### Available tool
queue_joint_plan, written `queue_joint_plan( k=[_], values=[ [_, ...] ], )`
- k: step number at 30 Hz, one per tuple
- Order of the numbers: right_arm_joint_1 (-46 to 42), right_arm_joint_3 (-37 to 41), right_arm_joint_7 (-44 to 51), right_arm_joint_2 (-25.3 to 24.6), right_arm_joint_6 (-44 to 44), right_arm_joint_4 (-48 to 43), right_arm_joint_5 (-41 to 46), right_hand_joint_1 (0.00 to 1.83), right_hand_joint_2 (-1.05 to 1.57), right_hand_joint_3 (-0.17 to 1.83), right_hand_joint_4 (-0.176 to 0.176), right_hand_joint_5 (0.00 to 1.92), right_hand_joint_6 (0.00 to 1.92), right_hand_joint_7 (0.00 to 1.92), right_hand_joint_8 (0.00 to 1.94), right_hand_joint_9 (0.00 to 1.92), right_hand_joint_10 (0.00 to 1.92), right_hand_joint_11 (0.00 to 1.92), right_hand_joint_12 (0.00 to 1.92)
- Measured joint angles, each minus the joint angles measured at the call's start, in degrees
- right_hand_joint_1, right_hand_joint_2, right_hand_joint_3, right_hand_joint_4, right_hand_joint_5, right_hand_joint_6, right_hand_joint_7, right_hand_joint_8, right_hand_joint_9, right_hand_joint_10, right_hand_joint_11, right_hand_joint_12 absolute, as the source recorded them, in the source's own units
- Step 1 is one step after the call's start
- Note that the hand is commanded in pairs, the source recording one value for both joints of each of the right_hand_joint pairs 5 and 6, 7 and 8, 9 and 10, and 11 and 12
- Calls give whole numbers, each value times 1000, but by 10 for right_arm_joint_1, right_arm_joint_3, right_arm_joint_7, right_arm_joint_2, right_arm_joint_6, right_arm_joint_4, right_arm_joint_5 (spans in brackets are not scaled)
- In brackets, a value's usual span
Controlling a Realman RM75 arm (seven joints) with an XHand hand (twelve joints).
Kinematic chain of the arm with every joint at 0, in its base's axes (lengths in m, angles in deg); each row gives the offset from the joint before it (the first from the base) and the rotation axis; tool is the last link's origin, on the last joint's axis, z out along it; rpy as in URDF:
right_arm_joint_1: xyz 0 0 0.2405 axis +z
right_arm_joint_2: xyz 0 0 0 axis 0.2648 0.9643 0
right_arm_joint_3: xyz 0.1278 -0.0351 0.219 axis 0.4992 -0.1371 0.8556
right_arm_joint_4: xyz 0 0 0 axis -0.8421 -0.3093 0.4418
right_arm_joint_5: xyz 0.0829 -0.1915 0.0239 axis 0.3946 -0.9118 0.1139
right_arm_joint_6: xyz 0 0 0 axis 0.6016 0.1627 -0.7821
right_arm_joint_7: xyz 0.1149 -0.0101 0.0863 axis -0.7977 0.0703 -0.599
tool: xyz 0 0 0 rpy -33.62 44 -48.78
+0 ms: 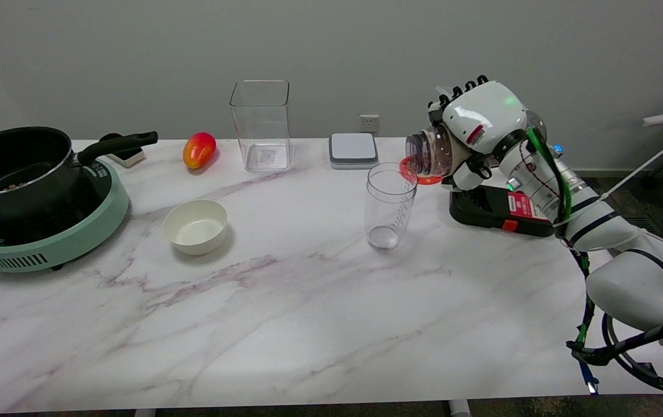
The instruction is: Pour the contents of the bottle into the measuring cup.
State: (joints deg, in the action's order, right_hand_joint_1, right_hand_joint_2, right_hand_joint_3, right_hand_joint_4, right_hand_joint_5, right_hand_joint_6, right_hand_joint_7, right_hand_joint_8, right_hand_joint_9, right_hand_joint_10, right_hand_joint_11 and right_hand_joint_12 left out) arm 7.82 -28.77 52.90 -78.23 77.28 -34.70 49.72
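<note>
Several things ring the cup (pixel 390 205) — a bowl (pixel 195 226), a tall clear box (pixel 261 125), a scale (pixel 353 150), a mango (pixel 199 150) and a pot (pixel 15 168) on its cooker (pixel 47 231). The right hand (pixel 479 130) grips the bottle (pixel 431 153), fingers wrapped round it — tipped on its side, mouth just above the cup's rim. The arm reaches in from the lower right over a black device (pixel 496 211).

White arm (pixel 598 231), black bands, green cable; black-white hand (pixel 476 127).

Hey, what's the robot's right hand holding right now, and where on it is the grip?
The right hand grips the clear bottle around its body, tipped sideways with the mouth by the measuring cup rim.
</note>
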Motion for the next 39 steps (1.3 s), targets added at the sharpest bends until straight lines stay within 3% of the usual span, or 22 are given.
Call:
queue_joint_plan(
  k=[19,39],
  values=[
    [6,-7,18,9,-36,-30,-54,1413,923,718,0,1577,1577,1580,1580,1447,1447,1240,1240],
    [76,-61,19,46,-125,-57,-63,1429,823,814,0,1538,1538,1556,1556,1423,1423,1225,1225]
  ],
)
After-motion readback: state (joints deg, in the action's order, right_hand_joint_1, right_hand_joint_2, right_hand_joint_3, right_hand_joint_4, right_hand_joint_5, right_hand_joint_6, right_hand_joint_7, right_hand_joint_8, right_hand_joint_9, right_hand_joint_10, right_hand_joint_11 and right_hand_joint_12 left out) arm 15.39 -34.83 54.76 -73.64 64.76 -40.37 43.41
